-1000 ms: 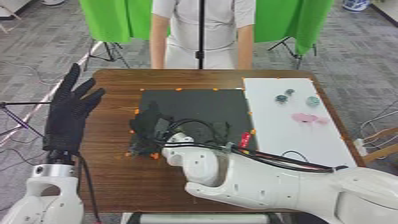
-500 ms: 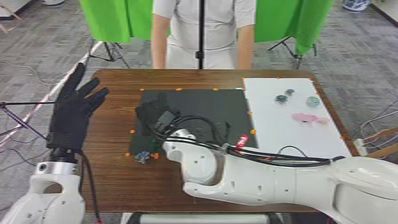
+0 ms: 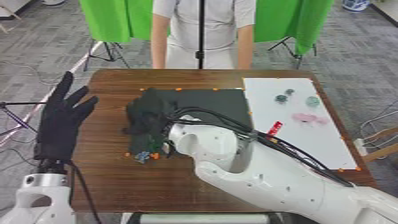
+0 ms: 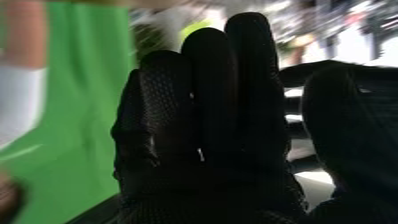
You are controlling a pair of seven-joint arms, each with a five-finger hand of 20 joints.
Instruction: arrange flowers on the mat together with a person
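The robot's right hand (image 3: 149, 112), unclenched with fingers straight, hung above the left edge of the black mat (image 3: 233, 100), while a blue flower (image 3: 142, 156) lay at the mat's near left corner. Its left hand (image 3: 60, 120) was upright off the table's left edge, fingers extended and grasping nothing. Setting the bloom neatly appeared to be the step; doing it well called for a high, straight lift clear of the green stem (image 3: 158, 145), with trailing cables (image 3: 213, 112) kept off the petals, lest either sweep the flower askew
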